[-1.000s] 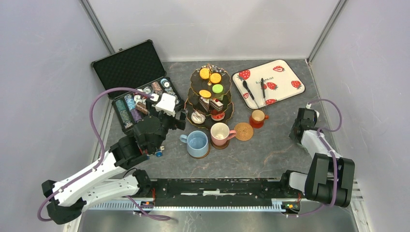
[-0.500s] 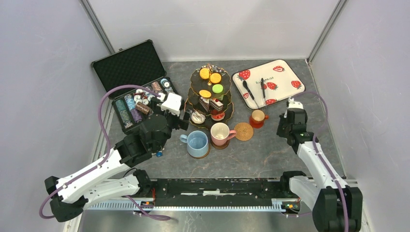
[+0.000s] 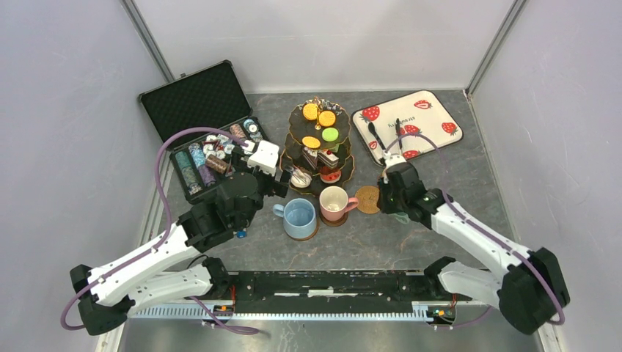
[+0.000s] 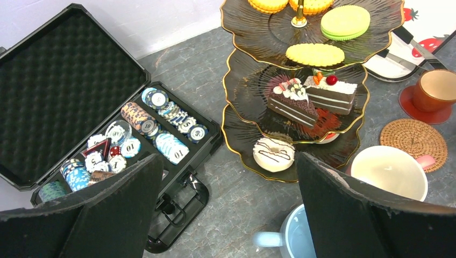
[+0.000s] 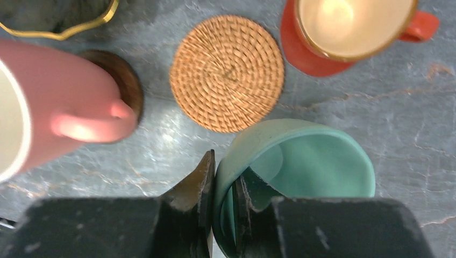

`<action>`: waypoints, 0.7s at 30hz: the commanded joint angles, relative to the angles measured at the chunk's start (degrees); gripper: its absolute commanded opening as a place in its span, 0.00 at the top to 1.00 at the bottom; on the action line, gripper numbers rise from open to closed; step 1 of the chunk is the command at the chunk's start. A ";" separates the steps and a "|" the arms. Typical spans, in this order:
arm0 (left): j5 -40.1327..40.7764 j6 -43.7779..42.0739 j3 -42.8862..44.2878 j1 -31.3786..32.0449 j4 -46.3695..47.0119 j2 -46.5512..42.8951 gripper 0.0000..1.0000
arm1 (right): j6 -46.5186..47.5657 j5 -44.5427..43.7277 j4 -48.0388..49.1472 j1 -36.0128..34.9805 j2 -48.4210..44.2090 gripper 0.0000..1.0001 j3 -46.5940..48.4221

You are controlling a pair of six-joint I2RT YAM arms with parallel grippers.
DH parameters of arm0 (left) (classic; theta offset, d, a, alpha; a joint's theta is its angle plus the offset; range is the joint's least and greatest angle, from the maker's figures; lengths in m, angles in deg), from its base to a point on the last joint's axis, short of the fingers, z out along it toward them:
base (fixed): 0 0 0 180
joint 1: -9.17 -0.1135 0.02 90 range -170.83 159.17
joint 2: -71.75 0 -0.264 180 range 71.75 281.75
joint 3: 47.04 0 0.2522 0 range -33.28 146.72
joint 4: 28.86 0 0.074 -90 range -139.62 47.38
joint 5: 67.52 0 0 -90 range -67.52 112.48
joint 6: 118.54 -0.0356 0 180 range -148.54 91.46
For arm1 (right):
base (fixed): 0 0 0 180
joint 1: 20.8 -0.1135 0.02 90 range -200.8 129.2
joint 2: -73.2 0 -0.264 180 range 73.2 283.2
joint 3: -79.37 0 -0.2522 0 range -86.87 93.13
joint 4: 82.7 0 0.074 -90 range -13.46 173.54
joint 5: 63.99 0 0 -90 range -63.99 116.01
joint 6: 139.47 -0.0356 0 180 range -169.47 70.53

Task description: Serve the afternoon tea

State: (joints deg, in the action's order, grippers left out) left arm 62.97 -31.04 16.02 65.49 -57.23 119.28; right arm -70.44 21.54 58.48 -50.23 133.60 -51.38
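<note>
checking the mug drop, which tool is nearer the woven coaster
Right. Right tool, holding the green mug, sits beside the coaster; left tool is beyond the blue mug.

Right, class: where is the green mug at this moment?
The green mug is at lower centre of the right wrist view, its rim pinched by the right gripper, just below the woven coaster, with the pink mug to its left.

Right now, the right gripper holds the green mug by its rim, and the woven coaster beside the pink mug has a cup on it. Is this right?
Not quite. The woven coaster is bare, no cup on it; the right wrist view shows this. The rest stands: the right gripper is shut on the rim of the green mug, and the coaster lies beside the pink mug.
</note>
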 commanded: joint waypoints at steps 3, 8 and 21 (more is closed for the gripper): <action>1.98 -0.76 0.37 -0.31 2.07 0.49 0.00 | -9.96 -11.66 -1.65 -6.89 9.87 1.00 13.38; 2.64 -1.15 0.36 -0.31 2.04 -0.36 0.00 | -14.56 -16.15 -0.83 -10.22 16.37 0.99 17.01; 1.97 -0.68 0.62 -0.26 2.05 -5.72 0.00 | -15.00 -18.06 2.27 -10.81 26.03 0.98 20.58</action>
State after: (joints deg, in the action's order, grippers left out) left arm 64.39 -31.04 16.02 65.49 -57.21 115.09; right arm -85.28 5.41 57.73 -60.83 158.10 -35.60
